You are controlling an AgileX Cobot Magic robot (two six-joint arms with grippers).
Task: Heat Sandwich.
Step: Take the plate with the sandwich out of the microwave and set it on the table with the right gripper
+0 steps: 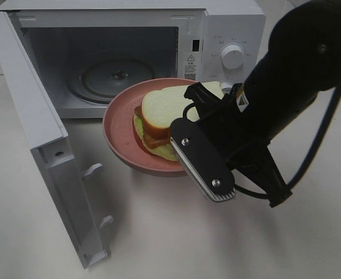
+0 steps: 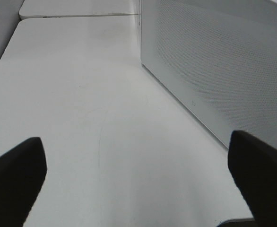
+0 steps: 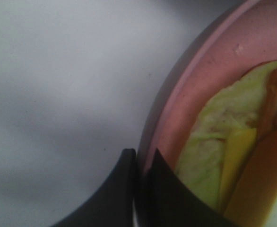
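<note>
Your right pincer (image 3: 141, 189) gripping pink plate (image 1: 119, 125) rim at 4 o'clock, sandwich (image 1: 162, 116) sitting on it; left pincer (image 2: 138, 179) hanging open over table (image 2: 82, 94).

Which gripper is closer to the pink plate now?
Right. The right gripper pinches the pink plate at its rim; the left gripper hangs open beside the microwave, the plate not in its view.
</note>
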